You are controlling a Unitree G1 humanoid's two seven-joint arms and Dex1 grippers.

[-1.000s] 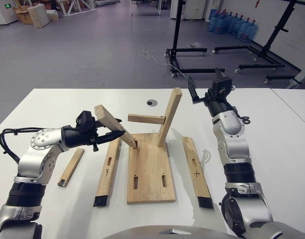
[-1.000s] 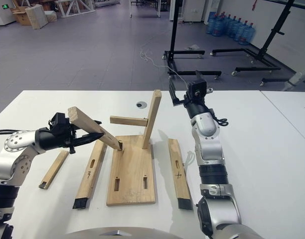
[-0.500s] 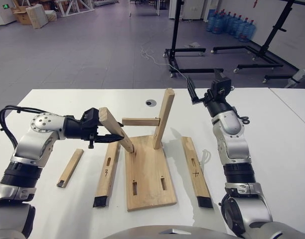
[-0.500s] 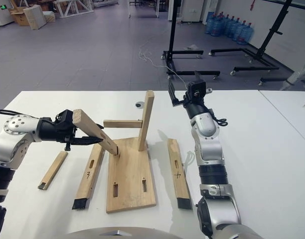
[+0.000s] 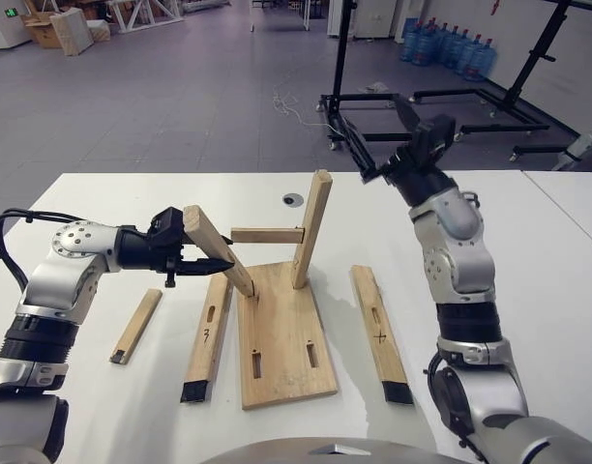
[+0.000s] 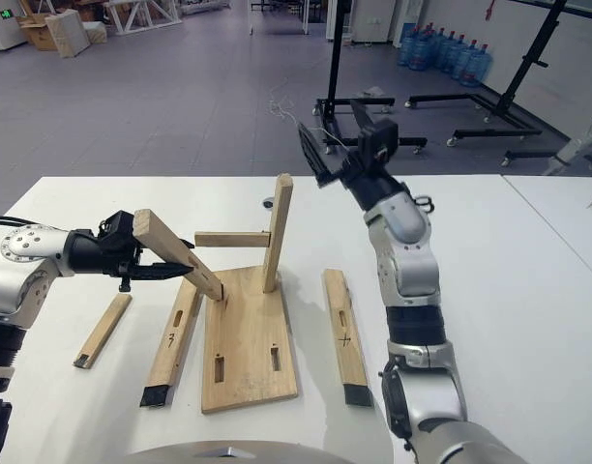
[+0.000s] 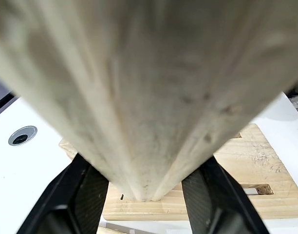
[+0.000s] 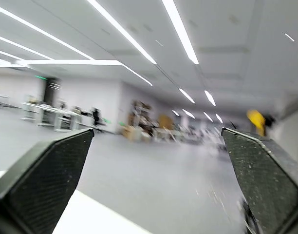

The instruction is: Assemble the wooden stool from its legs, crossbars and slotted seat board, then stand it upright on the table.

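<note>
The slotted seat board [image 5: 281, 338] lies flat on the white table. An upright leg [image 5: 310, 230] stands in its far right slot, with a crossbar [image 5: 265, 235] sticking out toward the left. My left gripper [image 5: 214, 261] is shut on a second leg [image 5: 217, 249], which tilts with its lower end at the board's far left slot. In the left wrist view that leg [image 7: 149, 97] runs between the black fingers [image 7: 76, 195] down to the board [image 7: 246, 175]. My right gripper [image 5: 378, 135] hangs open, raised high beyond the upright leg; its fingers [image 8: 42, 185] hold nothing.
A loose leg [image 5: 207, 333] lies left of the board, a short crossbar [image 5: 137, 325] farther left, and another leg [image 5: 379, 332] right of the board. A round hole [image 5: 293, 200] sits in the table's far middle. Black rolling stands [image 5: 373, 97] are on the floor behind.
My right arm has lifted and swung left, its gripper now higher and turned. The left gripper has held the tilted leg nearly still, and the board with its upright leg has slid and turned slightly left.
</note>
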